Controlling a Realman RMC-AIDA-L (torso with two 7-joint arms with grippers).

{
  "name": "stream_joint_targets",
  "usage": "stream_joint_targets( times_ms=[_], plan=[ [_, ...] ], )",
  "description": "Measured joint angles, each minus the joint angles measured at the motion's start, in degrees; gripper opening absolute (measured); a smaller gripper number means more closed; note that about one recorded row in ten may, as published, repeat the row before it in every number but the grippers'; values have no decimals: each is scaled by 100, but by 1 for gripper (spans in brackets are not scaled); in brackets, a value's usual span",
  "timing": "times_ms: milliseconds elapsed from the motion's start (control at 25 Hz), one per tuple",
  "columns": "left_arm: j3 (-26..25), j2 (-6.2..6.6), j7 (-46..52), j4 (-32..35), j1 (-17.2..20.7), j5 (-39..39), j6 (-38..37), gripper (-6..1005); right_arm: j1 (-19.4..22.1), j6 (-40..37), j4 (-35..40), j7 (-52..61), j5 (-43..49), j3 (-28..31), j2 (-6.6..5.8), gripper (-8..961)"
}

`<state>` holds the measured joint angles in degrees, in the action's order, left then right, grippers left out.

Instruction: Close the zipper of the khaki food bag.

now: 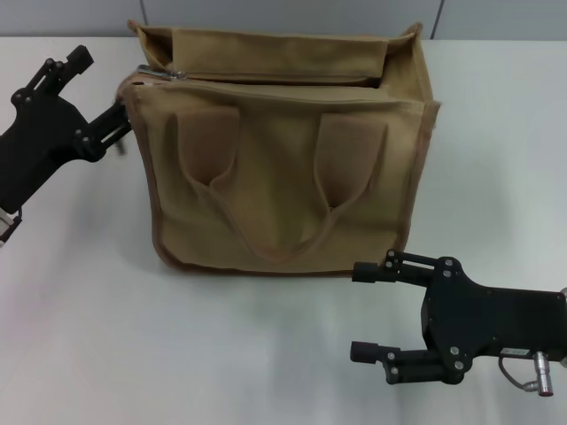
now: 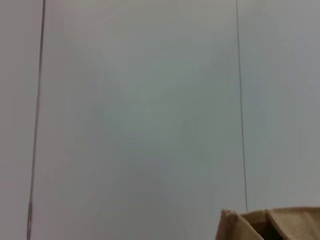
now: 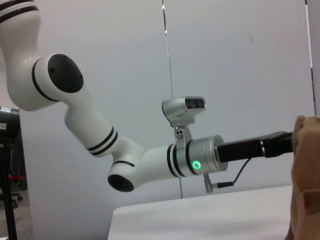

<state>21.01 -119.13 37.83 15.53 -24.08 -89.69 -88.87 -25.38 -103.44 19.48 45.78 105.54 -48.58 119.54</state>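
Your left gripper (image 1: 113, 113) touches the one bag (image 1: 283, 177), jaws wide; right gripper (image 1: 368, 312) released, holding nothing.

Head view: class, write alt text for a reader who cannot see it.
A khaki bag stands on a white table, its zipper open with the pull at the left end. The left pincer touches that end; the right pincer waits open in front.

robot lab, plain white table (image 1: 106, 354), bare grey panelled wall (image 3: 240, 60), office chair base (image 3: 12, 192)
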Motion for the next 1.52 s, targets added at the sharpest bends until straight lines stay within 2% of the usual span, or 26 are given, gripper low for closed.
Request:
stream_joint_targets(
  times_ms=[400,640,800,880,1000,1120,1360,1520],
  plan=[
    [15,1,-89,-79,46,-30,-105,731,-3,-22,-22,-8,-22,7,-1,796],
    [17,-4,-92,-143,53,-3,-222,568,57,-138,-24,-57,-481,5,1,796],
    [27,-5,-75,-154,53,-7,-362,346,106,-447,-24,-401,-1126,6,-4,795],
    [52,-4,-45,-247,29,-25,-728,262,95,-476,-79,-721,-1572,1,10,795],
    [53,0,-68,-349,-14,4,-779,176,-135,-373,-384,-1407,-2321,-28,28,795],
    [56,1,-42,-374,-78,12,-891,118,-584,-220,-660,-2117,-2898,-31,31,795],
    [54,7,-14,-513,-177,18,-1190,29,-1453,410,-1166,-4346,-3048,-38,34,794],
    [76,0,1,-662,-307,-16,-1283,29,-1995,1100,-1744,-5494,-3272,-3,34,794]
  ],
)
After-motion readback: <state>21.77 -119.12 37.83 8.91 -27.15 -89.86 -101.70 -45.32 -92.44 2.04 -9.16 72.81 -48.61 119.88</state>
